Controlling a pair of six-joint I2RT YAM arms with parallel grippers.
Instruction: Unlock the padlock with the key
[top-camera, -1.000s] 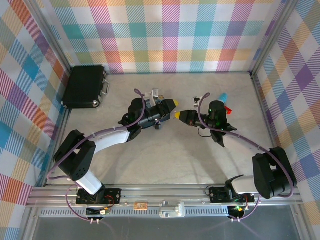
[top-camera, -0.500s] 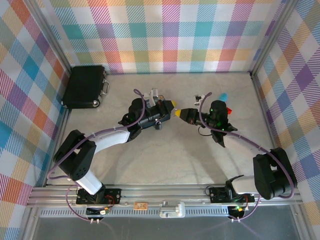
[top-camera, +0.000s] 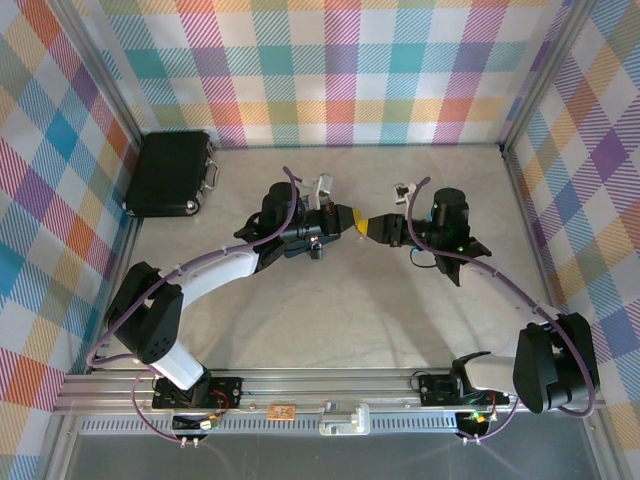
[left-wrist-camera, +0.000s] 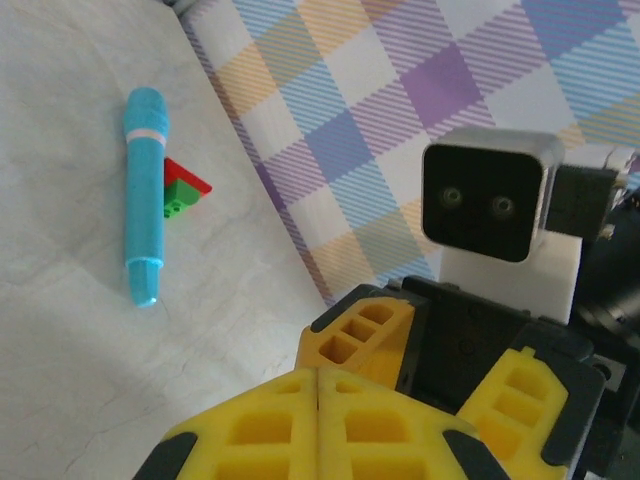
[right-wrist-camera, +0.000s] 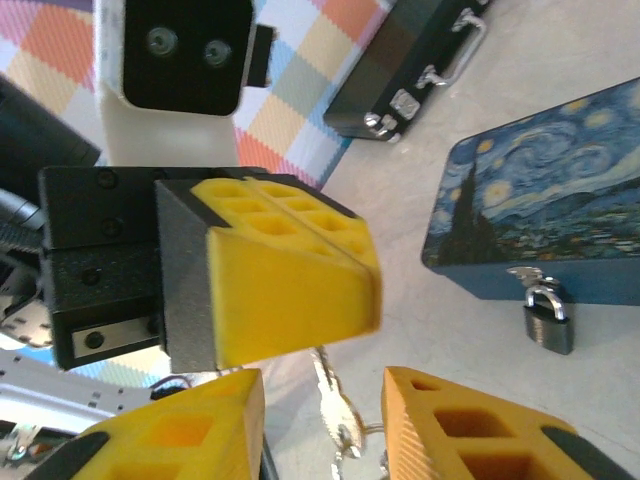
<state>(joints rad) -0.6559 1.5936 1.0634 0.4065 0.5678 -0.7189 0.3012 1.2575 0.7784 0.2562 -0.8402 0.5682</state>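
Right wrist view shows the right gripper (right-wrist-camera: 320, 395) spread, its jaws parted within the last second. The left gripper (right-wrist-camera: 362, 285) just ahead has pressed together, seemingly pinching the tiny silver metal key (right-wrist-camera: 335, 410) dangling between them. The handover looks done. Farther right, the small dark padlock (right-wrist-camera: 548, 320) hangs on the blue starry-night painted tin (right-wrist-camera: 560, 180), still locked.

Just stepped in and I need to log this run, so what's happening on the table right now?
The two arms meet tip to tip mid-table, in what looks like a hand-over. The left gripper is shut and seems to pinch the small silver key, which hangs below its yellow fingers. The right gripper stands open around the key, not touching it. The padlock hangs on the hasp of the blue starry-night tin, shackle closed, untouched.
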